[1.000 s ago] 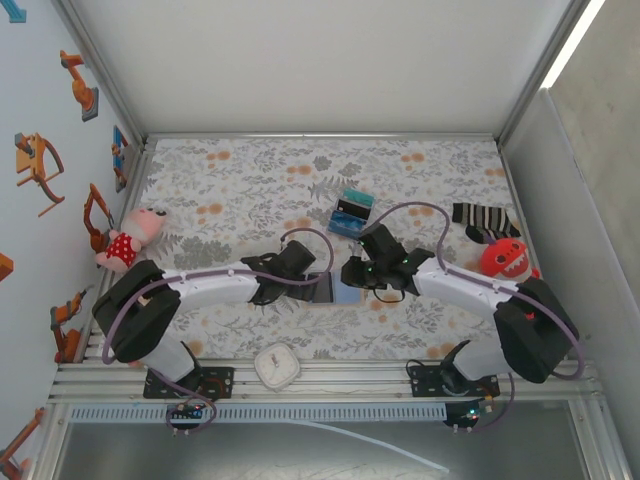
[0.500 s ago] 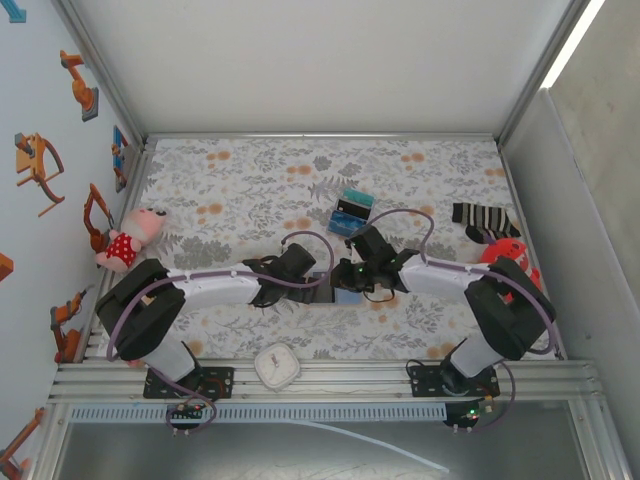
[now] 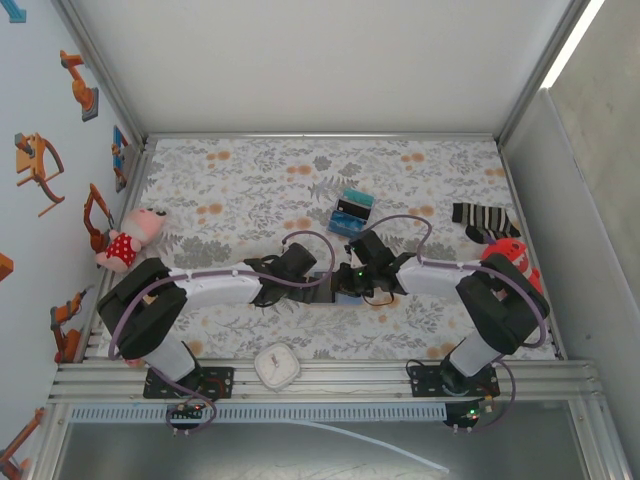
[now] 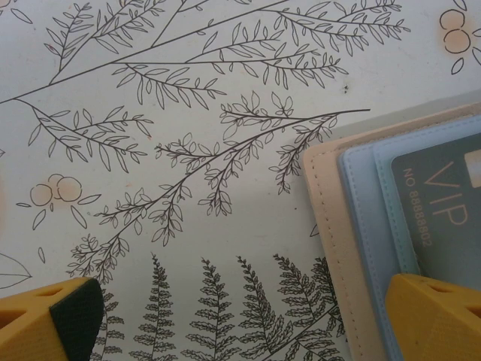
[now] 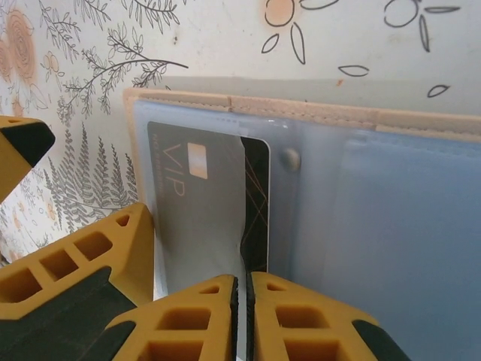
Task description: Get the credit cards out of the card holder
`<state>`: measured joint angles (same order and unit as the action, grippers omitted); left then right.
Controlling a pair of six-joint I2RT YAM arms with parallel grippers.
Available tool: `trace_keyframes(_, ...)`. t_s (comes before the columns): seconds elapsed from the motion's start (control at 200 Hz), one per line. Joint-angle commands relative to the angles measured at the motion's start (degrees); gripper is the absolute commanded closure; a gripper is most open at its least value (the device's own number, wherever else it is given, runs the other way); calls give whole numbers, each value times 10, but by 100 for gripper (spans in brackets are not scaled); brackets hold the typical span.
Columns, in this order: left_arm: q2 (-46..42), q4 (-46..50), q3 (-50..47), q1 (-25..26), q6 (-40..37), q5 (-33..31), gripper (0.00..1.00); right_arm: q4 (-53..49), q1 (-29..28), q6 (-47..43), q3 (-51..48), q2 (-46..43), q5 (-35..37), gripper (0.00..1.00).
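The card holder [image 5: 361, 188] lies open on the flowered cloth, tan rim round a pale blue inside, and also appears as the card holder [image 3: 333, 291] and the card holder [image 4: 353, 226]. Its left pocket holds a grey VIP credit card [image 5: 199, 210] with a black, gold-lined card [image 5: 257, 203] behind it. My right gripper [image 5: 241, 308] stands over the holder's middle, jaws shut on the grey card's edge. My left gripper [image 4: 240, 331] is open wide: one finger [image 4: 440, 316] rests on the holder's pocket side, the other finger [image 4: 49, 320] on the cloth.
A teal, blue and black block [image 3: 351, 212] lies just beyond the grippers. A striped sock [image 3: 485, 222] and a red toy [image 3: 508, 258] are at the right, a pink doll [image 3: 130, 238] at the left, a white clock [image 3: 277, 365] at the near edge.
My right arm has folded in and its gripper has moved left onto the holder, with the jaws closing further. The left arm has stayed put.
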<state>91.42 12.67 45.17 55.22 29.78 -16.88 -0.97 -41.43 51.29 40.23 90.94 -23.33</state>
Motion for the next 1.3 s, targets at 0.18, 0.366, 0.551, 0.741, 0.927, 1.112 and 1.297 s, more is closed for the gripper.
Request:
trace_keyframes(0.18, 20, 47, 4, 7, 10, -3, 3, 2, 3, 17, -23, -36, 7, 88)
trace_keyframes(0.366, 20, 52, 7, 9, 15, -2, 3, 8, 5, 22, -33, -49, 9, 88)
trace_keyframes(0.551, 17, 58, 10, 13, 19, -2, 3, 27, 5, 30, -44, -42, 5, 88)
trace_keyframes(0.741, 17, 60, 11, 14, 20, -4, 3, 48, 6, 38, -52, -31, -3, 88)
trace_keyframes(0.927, 20, 61, 13, 15, 21, -4, 3, 62, 6, 41, -56, -22, -9, 88)
trace_keyframes(1.112, 20, 63, 13, 16, 22, -4, 3, 56, 6, 41, -59, -22, -3, 83)
trace_keyframes(1.297, 21, 63, 14, 16, 23, -5, 3, 44, 6, 39, -59, -23, 3, 82)
